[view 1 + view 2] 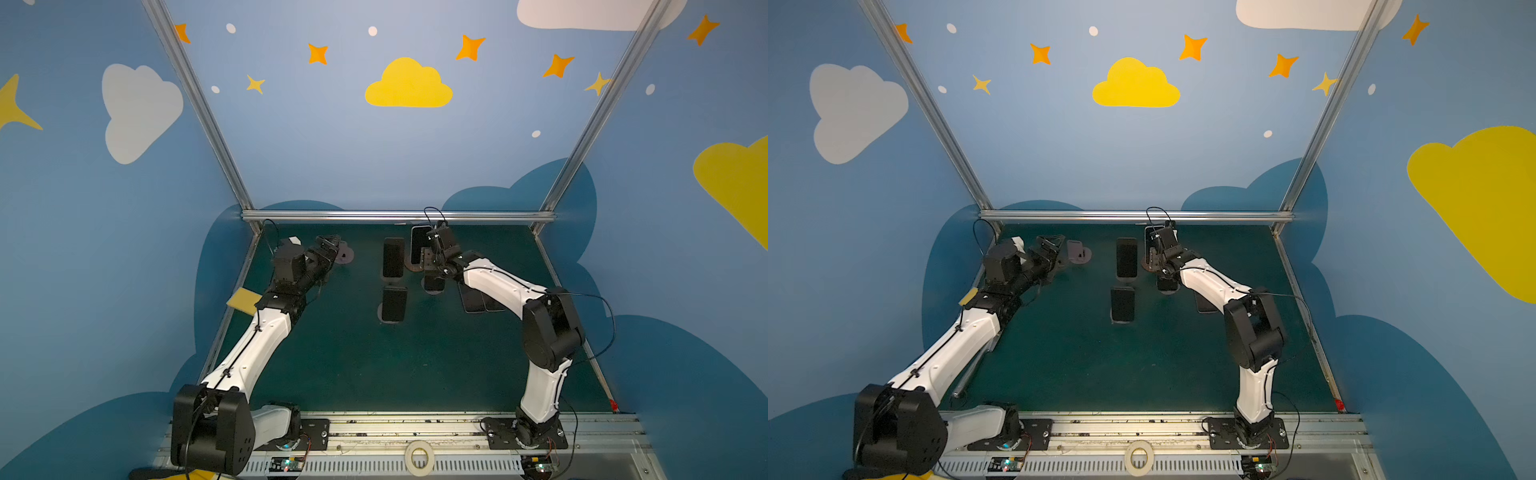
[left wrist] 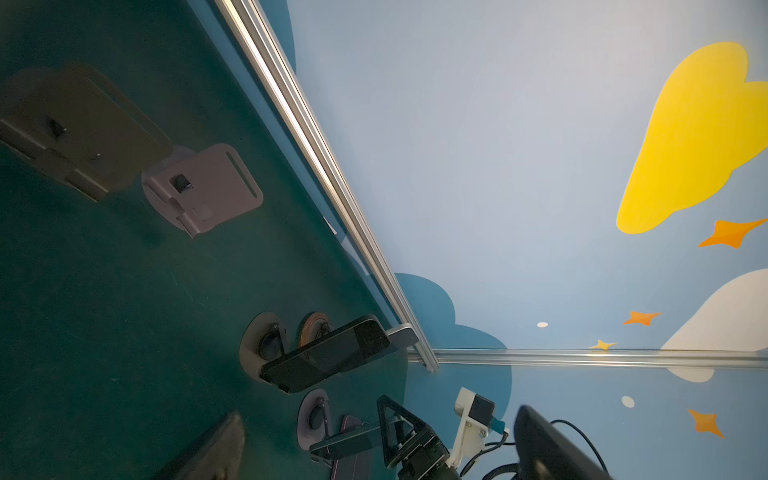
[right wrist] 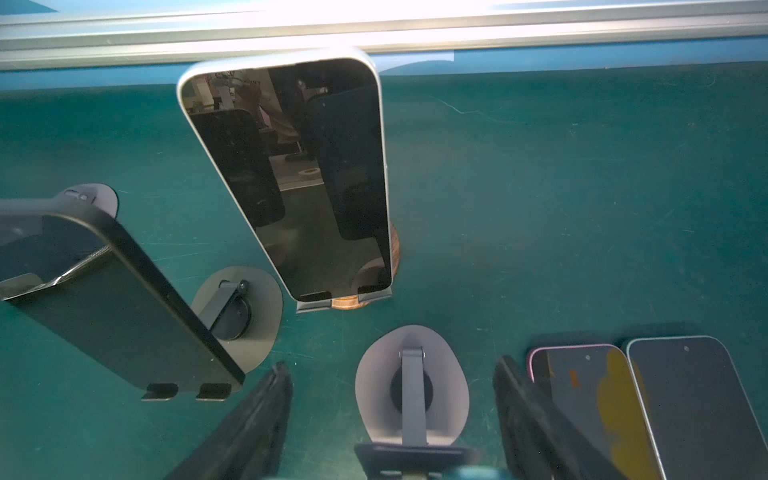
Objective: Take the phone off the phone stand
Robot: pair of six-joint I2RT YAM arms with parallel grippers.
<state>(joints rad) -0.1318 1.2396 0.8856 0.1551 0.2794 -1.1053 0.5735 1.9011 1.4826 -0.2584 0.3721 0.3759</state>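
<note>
Left gripper (image 1: 330,243) hangs at the far-left of the green table (image 1: 340,365), jaws spread wide, holding nothing. Just beside it sits an empty grey stand (image 1: 345,254) — also seen in the left wrist view (image 2: 203,189), no phone on it. Toward the middle, two dark phones prop on stands: far one (image 1: 393,257), near one (image 1: 393,304). Right of those, the white-edged phone (image 3: 291,178) leans upright on its copper-based phone stand (image 3: 353,302), close to the back rail (image 1: 399,216). Right gripper (image 1: 428,259) hovers just in front of that phone, jaws partway apart — fingers (image 3: 249,424) frame a grey stand (image 3: 411,395) with a dark phone on it, gripping nothing. Far right, two phones (image 3: 648,407) lie flat side by side on the table, touching.
</note>
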